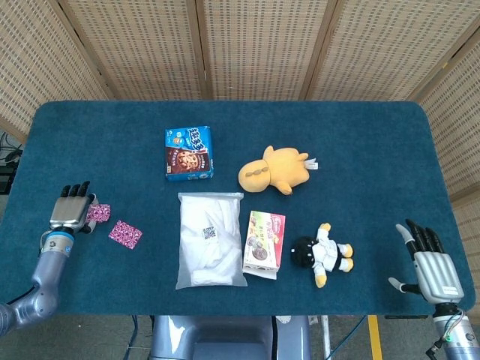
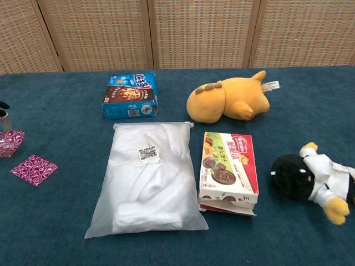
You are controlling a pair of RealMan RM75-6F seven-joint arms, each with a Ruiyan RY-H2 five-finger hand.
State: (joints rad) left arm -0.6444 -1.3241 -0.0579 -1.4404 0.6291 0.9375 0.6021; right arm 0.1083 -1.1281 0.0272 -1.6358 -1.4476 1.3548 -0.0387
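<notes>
Three small pink patterned foil sachets are at the left end of the surface: one sachet is held in the left hand, at its thumb side, with one edge lifted off the cloth in the chest view; another is mostly hidden by it; the third sachet lies flat a little nearer the middle. The head view shows the left hand palm down with its fingers straight and slightly apart, holding one sachet, while the chest view catches only a dark fingertip at its left edge. The right hand shows in the head view alone, at the near right corner, fingers spread and empty. The surface is a dark teal felt-like cloth. On it lie one frosted plastic bag of soft white contents with a code label, two cardboard boxes, a blue cookie box and a red-and-green snack box, and two plush toys, a yellow plush and a black-and-white plush.
</notes>
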